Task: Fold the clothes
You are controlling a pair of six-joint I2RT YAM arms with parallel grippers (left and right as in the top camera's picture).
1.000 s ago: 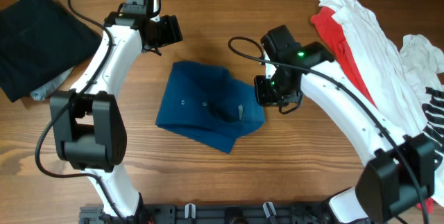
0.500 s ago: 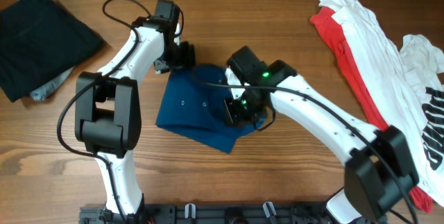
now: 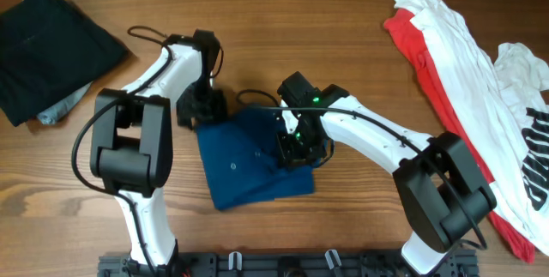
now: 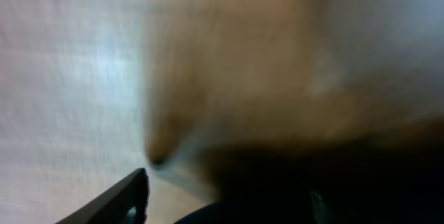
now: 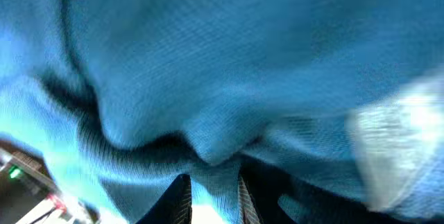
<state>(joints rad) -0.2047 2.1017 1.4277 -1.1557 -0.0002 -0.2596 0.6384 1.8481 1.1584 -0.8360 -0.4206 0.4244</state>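
Note:
The deep-blue polo shirt lies folded in the middle of the table, its small buttons showing. My left gripper is at its far left corner; in the blurred left wrist view its fingers stand apart with dark cloth low between them. My right gripper is down on the shirt's right part. In the right wrist view its fingers stand a little apart against the blue shirt. The red T-shirt and the white T-shirt lie heaped at the right.
A folded black garment lies at the far left corner with a grey piece under its near edge. A white garment with black print hangs at the right edge. Bare wood shows along the table's front.
My left gripper came from the back down to the shirt's far left corner. My right gripper moved left onto the shirt and pressed on it with its fingers a little apart. The shirt slid toward the front and turned.

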